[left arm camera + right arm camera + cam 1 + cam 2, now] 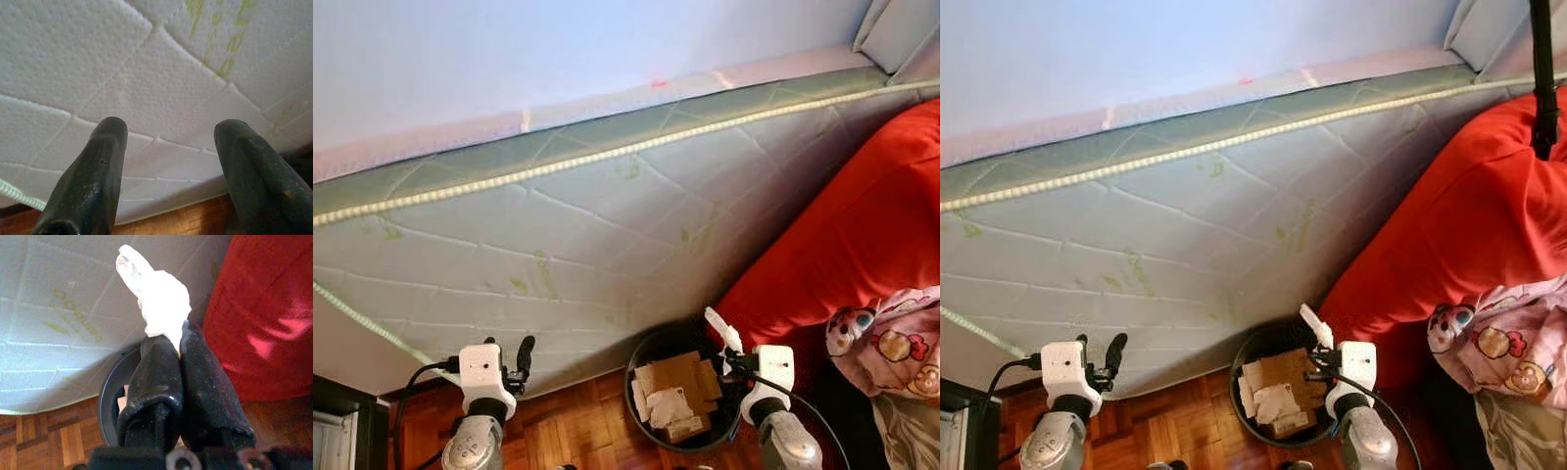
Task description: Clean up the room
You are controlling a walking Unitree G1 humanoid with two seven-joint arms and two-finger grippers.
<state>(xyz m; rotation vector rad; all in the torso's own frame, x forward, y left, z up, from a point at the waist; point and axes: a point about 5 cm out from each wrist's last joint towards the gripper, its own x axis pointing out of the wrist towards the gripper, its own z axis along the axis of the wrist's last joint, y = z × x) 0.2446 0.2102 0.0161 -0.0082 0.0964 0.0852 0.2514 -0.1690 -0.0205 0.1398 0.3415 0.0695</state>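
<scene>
White crumpled tissue (156,298) pinched between pressed-together fingers (156,377) of right claw (732,354), wad sticking out past fingertips, held above rim of black bin (641,364). Bin standing on wood parquet floor (568,421), w/ cardboard pieces (677,380) and crumpled paper (666,403) inside. Bin tucked against quilted mattress (587,235) on one side, red bedding (862,225) on the other; touching or just beside, can't tell which. Mattress pale grey-white w/ faint green print, corded edge running across, tilted in head view. Pale blue sheet (558,49) over top of mattress, grey pillow (901,29) at far right corner. Cartoon-print fabric (891,343) lying at right, next to red bedding. Left claw (521,360) near mattress side, well apart from bin, fingers (93,176) spread w/ nothing between them, mattress quilting seen thru gap. Dark furniture corner (342,421) at left edge beside left arm
</scene>
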